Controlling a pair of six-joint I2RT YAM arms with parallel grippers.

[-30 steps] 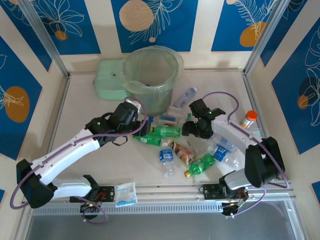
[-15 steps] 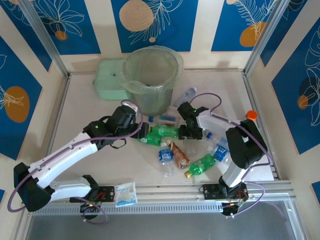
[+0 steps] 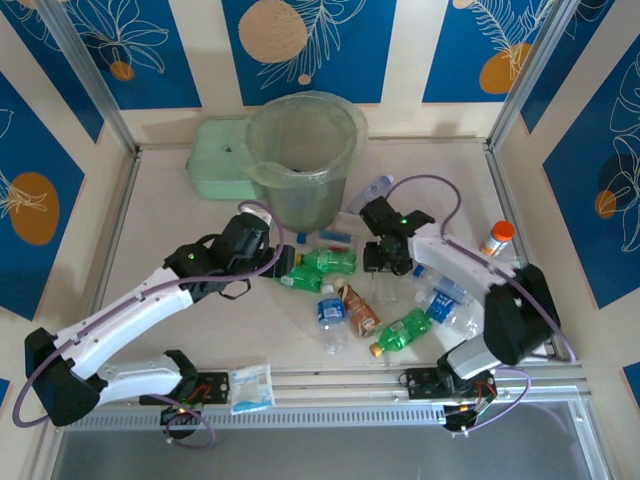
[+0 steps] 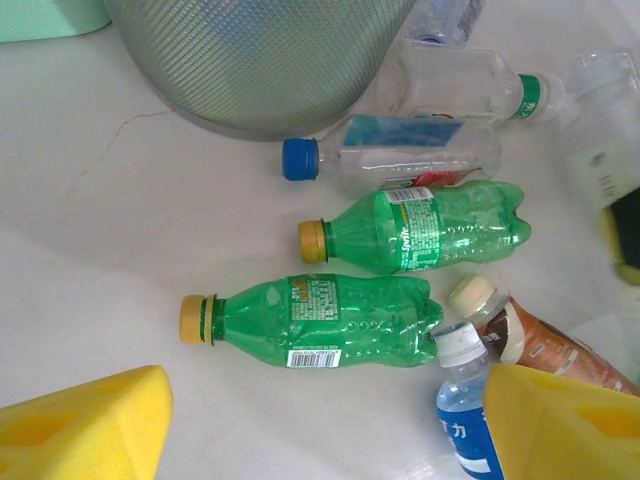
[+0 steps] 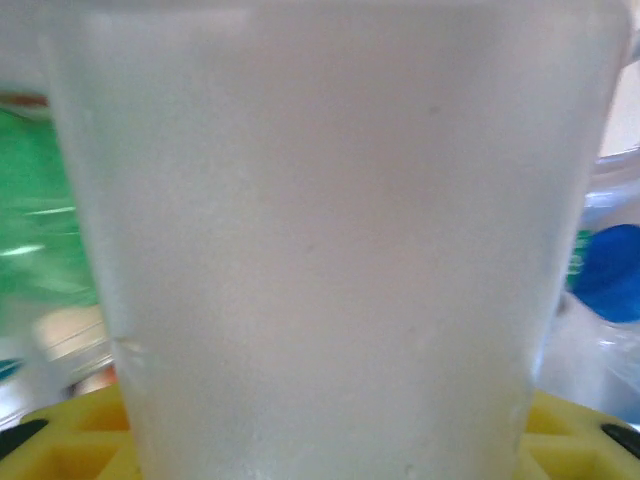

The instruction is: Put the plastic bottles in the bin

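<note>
Top: pale table [image 3: 180,230], blue-patterned walls [image 3: 300,40]; plastic bottles [image 3: 335,262] litter the middle, just near of the bin [image 3: 300,150].
Left wrist: left gripper [image 4: 320,420] wide open and empty, green bottles [image 4: 320,322] ahead. Right wrist: clear bottle [image 5: 330,250] blocks the right gripper [image 5: 330,450]; grip unclear.

Bottles [image 3: 330,262] strewn before upright bin [image 3: 316,204]

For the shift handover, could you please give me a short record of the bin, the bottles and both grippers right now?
bin: upright at the far side, beside a flat green box
bottles: lying loose on the table before the bin
green bottles: two, just ahead of the left gripper
left gripper: open, holding nothing
right gripper: fingers either side of a clear container; grip unclear
white bottle: orange cap, near the right edge
</note>
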